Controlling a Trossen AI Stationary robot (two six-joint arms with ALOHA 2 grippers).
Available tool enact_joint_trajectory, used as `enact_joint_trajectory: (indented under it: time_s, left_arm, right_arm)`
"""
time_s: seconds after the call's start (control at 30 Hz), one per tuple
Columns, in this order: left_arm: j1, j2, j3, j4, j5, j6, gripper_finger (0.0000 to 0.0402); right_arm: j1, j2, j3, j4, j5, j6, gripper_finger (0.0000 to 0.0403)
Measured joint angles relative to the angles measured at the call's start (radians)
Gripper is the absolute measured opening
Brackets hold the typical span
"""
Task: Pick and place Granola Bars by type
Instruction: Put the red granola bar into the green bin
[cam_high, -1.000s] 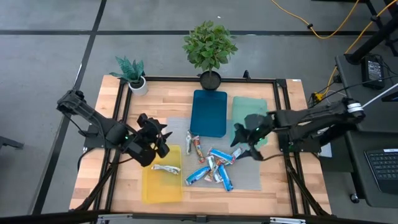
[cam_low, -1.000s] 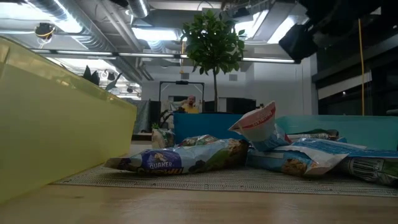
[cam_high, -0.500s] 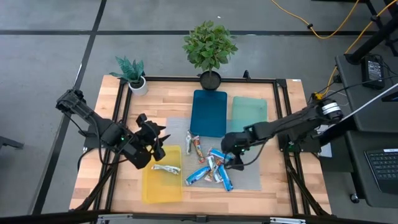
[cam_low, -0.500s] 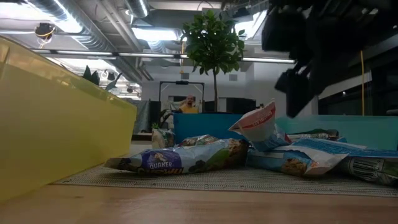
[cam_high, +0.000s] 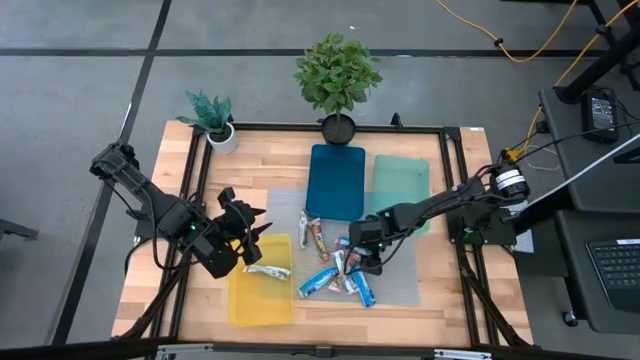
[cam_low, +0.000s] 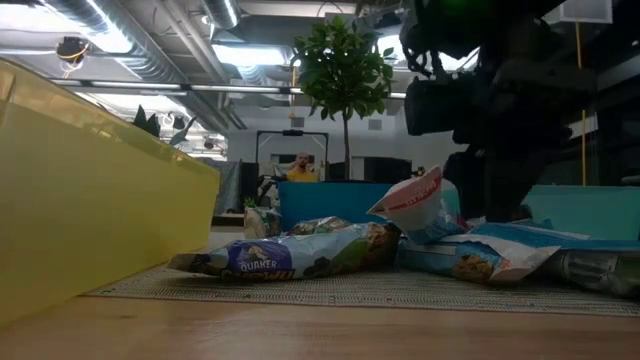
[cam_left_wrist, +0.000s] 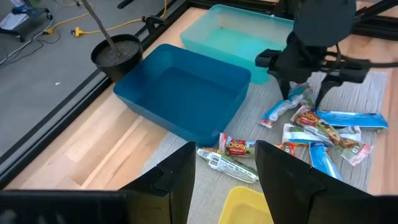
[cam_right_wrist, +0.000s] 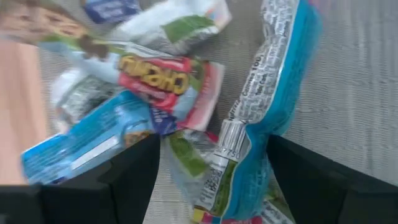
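Observation:
Several granola bars (cam_high: 340, 268) lie in a heap on a grey mat, with blue, silver-white and red-marked wrappers. One tan-white bar (cam_high: 267, 271) rests flat in the yellow tray (cam_high: 250, 305). Two more bars (cam_high: 312, 232) lie beside the blue tray (cam_high: 336, 180). My right gripper (cam_high: 358, 258) is low over the heap and open. In the right wrist view its fingers (cam_right_wrist: 134, 171) stand on either side of a blue-edged bar (cam_right_wrist: 273, 93). My left gripper (cam_high: 252, 228) hovers open over the yellow tray's far edge, holding nothing. My right gripper (cam_left_wrist: 305, 96) comes at the blue-edged bar (cam_left_wrist: 287, 107) from above, pointing down, with one open finger on each side of it. The bar lies partly on other bars. Whether the fingers touch it, I cannot tell.
The teal tray (cam_high: 400, 180) sits right of the blue tray. Two potted plants (cam_high: 338, 75) (cam_high: 212, 115) stand at the far edge. A black frame (cam_high: 455, 200) borders the table. Bare mat (cam_high: 400, 285) shows right of the heap.
My right gripper has moved from over the teal tray toward the table's left and near edge, and has come down onto the heap of bars. The bars have stayed where they were.

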Motion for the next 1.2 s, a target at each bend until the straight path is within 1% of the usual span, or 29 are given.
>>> enact_joint_trajectory:
  time_s: [0.1,0.2,0.33,0.6,0.73,0.8,0.93,1.03,1.2]
  left_arm:
    - [0.000,0.000,0.000,0.000,0.000,-0.001,0.0158]
    - [0.000,0.000,0.000,0.003,0.000,-0.001,0.0157]
    - [0.000,0.000,0.000,0.004,0.000,-0.001,0.0159]
    - [0.000,0.000,0.000,0.004,0.000,-0.001,0.0157]
    - [0.000,0.000,0.000,0.004,0.000,-0.001,0.0159]
    - [0.000,0.000,0.000,0.004,0.000,-0.001,0.0157]
    - [0.000,0.000,0.000,0.004,0.000,-0.001,0.0155]
    - [0.000,0.000,0.000,0.004,0.000,-0.001,0.0156]
    - [0.000,0.000,0.000,0.007,0.000,-0.001,0.0156]
  right_arm:
    - [0.000,0.003,0.012,-0.033,0.048,0.003,0.0291]
    - [0.000,0.003,0.023,-0.055,0.086,0.004,0.0264]
    - [0.000,0.003,0.033,-0.059,0.092,0.004,0.0207]
    - [0.000,0.003,0.050,-0.058,0.091,0.004,0.0076]
    - [0.000,0.003,0.059,-0.058,0.090,0.000,0.0022]
    - [0.000,0.003,0.065,-0.059,0.082,-0.001,0.0010]
    - [0.000,0.003,0.107,-0.091,0.079,-0.004,0.0018]
    - [0.000,-0.002,0.168,-0.147,0.079,-0.029,0.0018]
    - [0.000,-0.018,0.315,-0.254,0.080,-0.080,0.0007]
